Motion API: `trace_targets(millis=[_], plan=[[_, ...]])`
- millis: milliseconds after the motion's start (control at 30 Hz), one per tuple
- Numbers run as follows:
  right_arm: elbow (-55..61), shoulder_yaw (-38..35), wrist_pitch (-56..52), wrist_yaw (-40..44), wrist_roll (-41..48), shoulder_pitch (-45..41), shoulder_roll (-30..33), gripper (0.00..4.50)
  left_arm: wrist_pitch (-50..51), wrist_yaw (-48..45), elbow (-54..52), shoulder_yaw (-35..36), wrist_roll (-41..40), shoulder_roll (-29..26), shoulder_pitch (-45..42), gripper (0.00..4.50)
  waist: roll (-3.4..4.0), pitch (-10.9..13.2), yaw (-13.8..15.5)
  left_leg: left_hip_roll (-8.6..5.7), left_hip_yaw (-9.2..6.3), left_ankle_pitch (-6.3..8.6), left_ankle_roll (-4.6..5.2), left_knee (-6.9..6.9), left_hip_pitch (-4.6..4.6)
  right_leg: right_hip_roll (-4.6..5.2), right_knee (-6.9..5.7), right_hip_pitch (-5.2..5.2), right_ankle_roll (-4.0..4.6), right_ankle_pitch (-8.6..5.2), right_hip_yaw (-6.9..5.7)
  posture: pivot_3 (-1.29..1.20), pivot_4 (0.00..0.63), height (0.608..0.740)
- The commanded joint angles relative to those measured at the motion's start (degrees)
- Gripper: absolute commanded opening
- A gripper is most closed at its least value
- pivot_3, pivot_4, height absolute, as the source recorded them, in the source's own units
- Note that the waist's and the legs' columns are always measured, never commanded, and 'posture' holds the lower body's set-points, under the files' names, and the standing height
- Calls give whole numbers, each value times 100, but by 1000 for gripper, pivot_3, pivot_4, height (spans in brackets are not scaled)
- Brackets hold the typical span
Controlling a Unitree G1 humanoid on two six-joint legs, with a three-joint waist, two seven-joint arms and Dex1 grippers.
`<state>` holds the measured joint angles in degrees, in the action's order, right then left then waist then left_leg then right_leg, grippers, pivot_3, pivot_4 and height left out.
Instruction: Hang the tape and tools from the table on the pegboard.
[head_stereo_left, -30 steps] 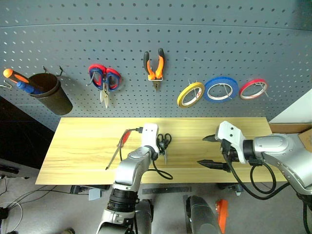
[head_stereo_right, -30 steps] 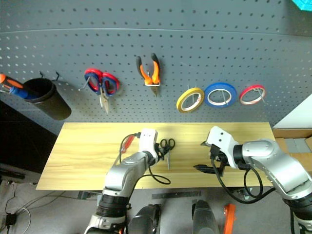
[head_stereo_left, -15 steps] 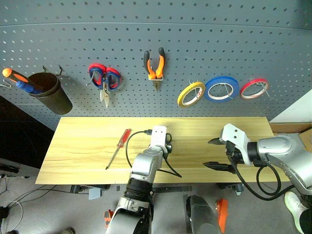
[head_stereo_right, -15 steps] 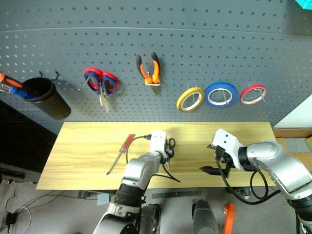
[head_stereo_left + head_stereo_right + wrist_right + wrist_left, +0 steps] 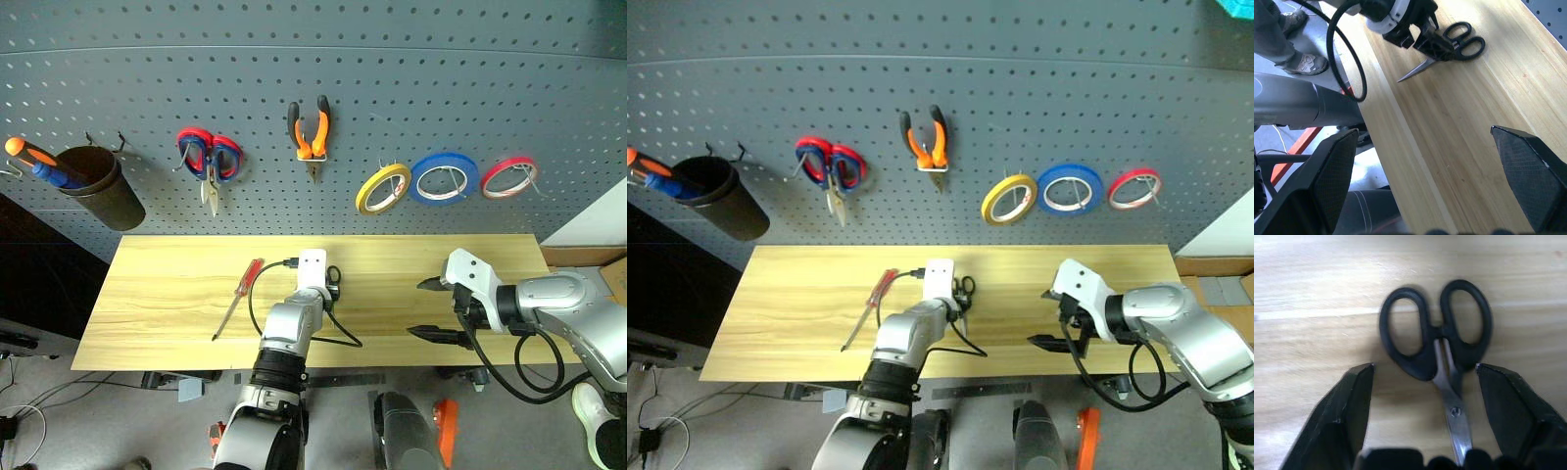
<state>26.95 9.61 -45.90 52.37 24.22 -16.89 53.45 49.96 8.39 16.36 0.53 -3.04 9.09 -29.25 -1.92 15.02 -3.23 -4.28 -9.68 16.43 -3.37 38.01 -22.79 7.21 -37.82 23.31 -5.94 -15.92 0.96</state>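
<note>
With the left hand [image 5: 1420, 431] wide astride the blades of the scissors [image 5: 1437, 340] at the surface [image 5: 157, 294] centre, we should close just below the loops, which point to 12 o'clock; the right hand [image 5: 431, 308] waits wide at 3 o'clock.

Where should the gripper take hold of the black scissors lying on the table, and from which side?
Probably at the pivot, just below the loops: the black scissors lie flat and closed, blades toward the robot. Come from above with the left gripper, whose open fingers already straddle them.
</note>
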Motion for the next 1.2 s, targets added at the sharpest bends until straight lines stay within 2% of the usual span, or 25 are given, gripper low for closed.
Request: trace_targets(millis=[33, 133, 233, 500, 700, 800, 967, 1133, 1200], plan=[[183, -164, -20, 37, 86, -32, -11, 4500, 165, -211, 290, -7, -54, -89, 80, 2355, 2, -1, 3, 0, 0, 0, 0, 0, 0, 0, 0, 0, 0, 0, 0, -160, 300, 740], [166, -150, -20, 38, 83, -56, -24, 4500, 197, -386, 343, -94, -45, -177, 73, 1224, 3, -2, 3, -1, -1, 0, 0, 3, 1, 0, -1, -3, -1, 0, -1, -162, 297, 740], [181, -152, -41, 30, 92, -73, -41, 4500, 185, -527, 354, -136, 2, -335, 80, 370, 3, -2, 2, -1, -1, 0, 0, 4, 1, 0, 0, -4, -1, 1, -1, -162, 295, 740], [206, -175, -64, -30, 95, -120, -132, 4500, -210, -1147, -51, -243, -5, -1000, 285, 350, 5, -3, -37, 2, 0, 0, -1, 2, 7, -1, -3, -4, -1, 1, 0, -156, 288, 740], [330, -213, -172, -159, 180, -305, -318, 4500, -545, -1526, -949, -334, -27, -1574, 776, 350, 7, -2, -38, 2, -2, -1, -1, 1, 6, 0, -2, -2, -1, 1, 2, -156, 289, 740], [398, -229, -231, -224, 231, -398, -372, 4500, -583, -1620, -1421, -258, -87, -1733, 995, 15, 9, 1, -12, 1, -5, 0, -1, 0, 1, 0, 2, 0, -1, 1, -1, -153, 289, 740], [487, -268, -324, -290, 303, -551, -437, 4500, -655, -1763, -2121, -63, -227, -1903, 1286, 15, 10, 2, 16, 0, -10, 0, -1, 0, -9, 4, 7, 7, 0, 1, -5, -153, 287, 740], [477, -281, -330, -298, 295, -586, -462, 4500, -603, -1972, -2382, -94, -301, -2023, 1395, 15, 10, 2, 6, 0, -7, 0, -1, -3, -8, 4, 8, 7, 0, 1, -4, -150, 284, 740], [471, -279, -327, -294, 292, -587, -460, 4500, -486, -2120, -2434, -66, -440, -2015, 1379, 368, 11, 2, 2, 0, -7, 0, -1, -3, -8, 4, 8, 7, 0, 1, -4, -146, 282, 740]])
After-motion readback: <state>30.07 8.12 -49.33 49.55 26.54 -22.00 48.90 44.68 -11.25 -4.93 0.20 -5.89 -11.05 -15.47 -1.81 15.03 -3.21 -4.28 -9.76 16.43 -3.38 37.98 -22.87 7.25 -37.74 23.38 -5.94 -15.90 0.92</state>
